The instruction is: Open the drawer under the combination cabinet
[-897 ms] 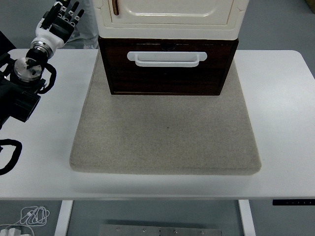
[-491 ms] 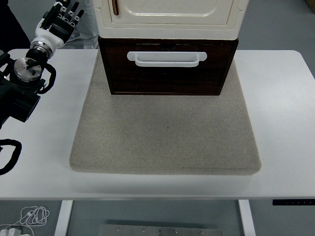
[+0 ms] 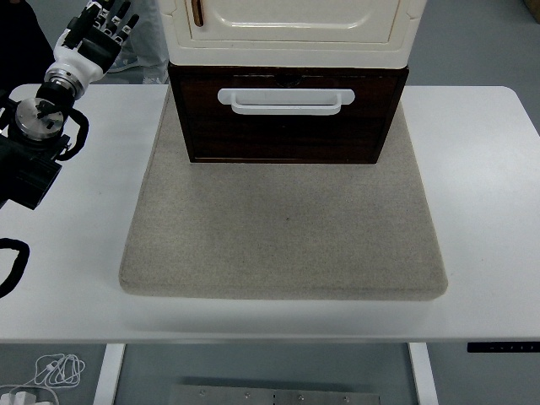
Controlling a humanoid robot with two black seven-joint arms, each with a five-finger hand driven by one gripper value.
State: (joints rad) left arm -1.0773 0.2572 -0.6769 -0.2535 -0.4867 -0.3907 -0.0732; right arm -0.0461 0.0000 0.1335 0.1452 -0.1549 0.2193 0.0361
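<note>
At the far edge of the table [image 3: 472, 169], seen from the head view, the combination cabinet [image 3: 291, 25] stands on a grey felt mat [image 3: 283, 228], with its cream upper section above and the dark brown drawer [image 3: 287, 126] forming its base. The drawer front faces the near edge of the table and appears fully closed, flush with the cabinet body. A white handle [image 3: 286, 99] is mounted across the upper part of the drawer front; its long axis runs left to right, parallel to the far edge of the table. The left hand [image 3: 94, 35] is raised near the far left corner of the table, well apart from the cabinet, with its fingers [image 3: 114, 17] spread and extended and holding nothing. From this hand the handle lies to the right and somewhat toward the near edge. The right arm is not in view. The coming move appears to take the left hand further to the left, away from the drawer; opening the drawer calls for a hook of the fingers behind the handle and a pull straight toward the near edge, across the handle's long axis. The mat in front of the drawer carries nothing that would block its travel.
</note>
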